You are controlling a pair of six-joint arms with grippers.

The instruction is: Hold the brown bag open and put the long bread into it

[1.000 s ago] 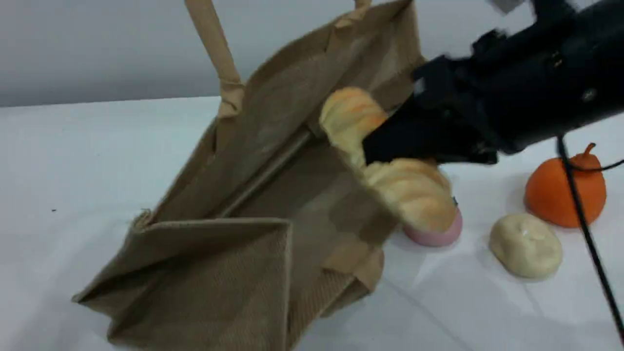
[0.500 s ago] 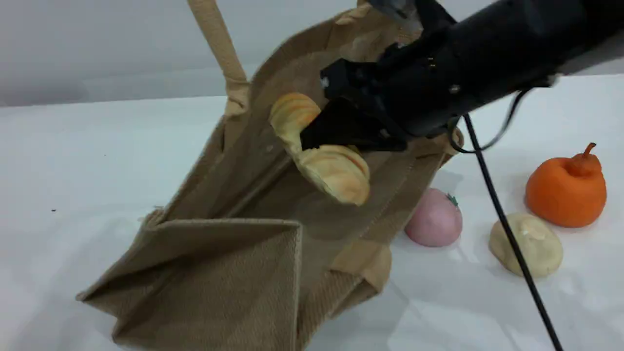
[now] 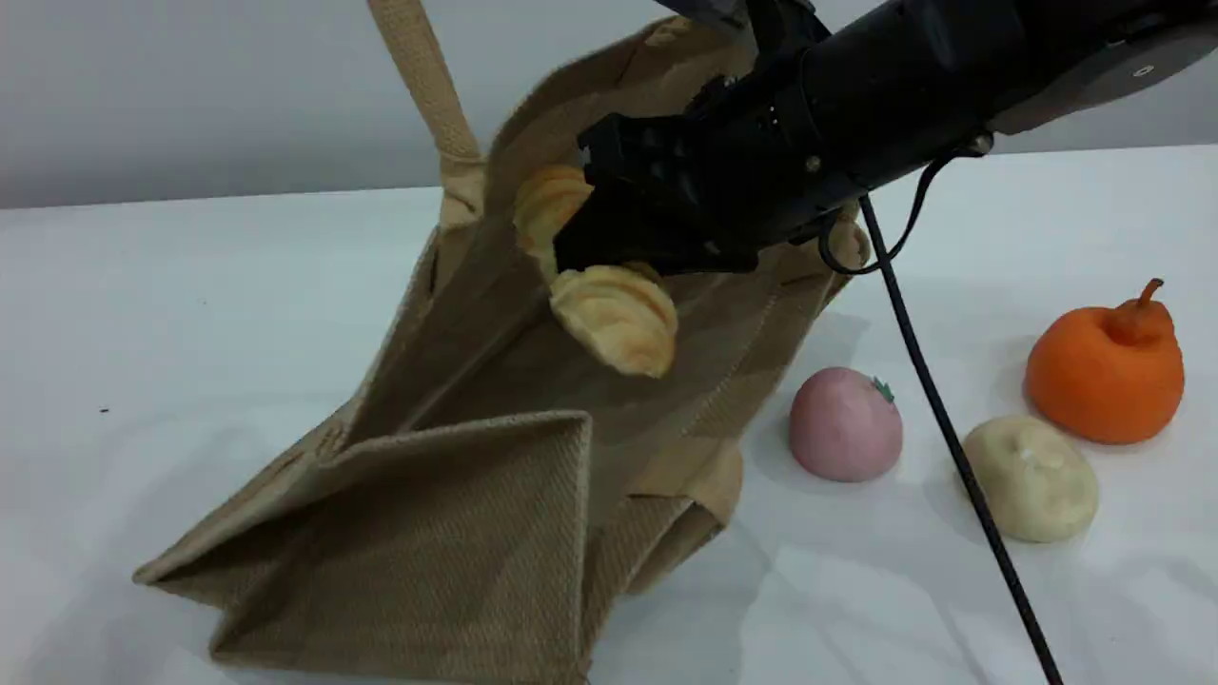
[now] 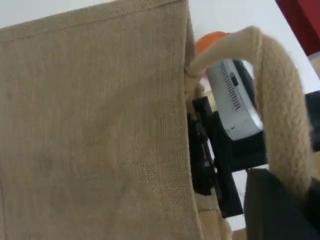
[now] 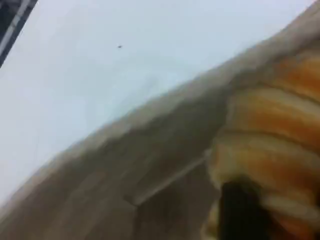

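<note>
Currently right gripper [image 3: 609,249] over brown bag [image 3: 476,495] mouth, long bread [image 3: 609,314] between jaws, grip unclear. Left gripper [image 4: 287,212] clamped on handle [image 4: 280,95]. Next: release bread inside.

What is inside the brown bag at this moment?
The long bread hangs in the open mouth of the brown bag, at the right end effector. The bag's deepest part is covered by its own side.

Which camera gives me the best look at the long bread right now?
Scene view: the long bread shows nearly whole, over the brown bag's open mouth. Right wrist view shows only a blurred ridged part. Left wrist view shows none.
</note>
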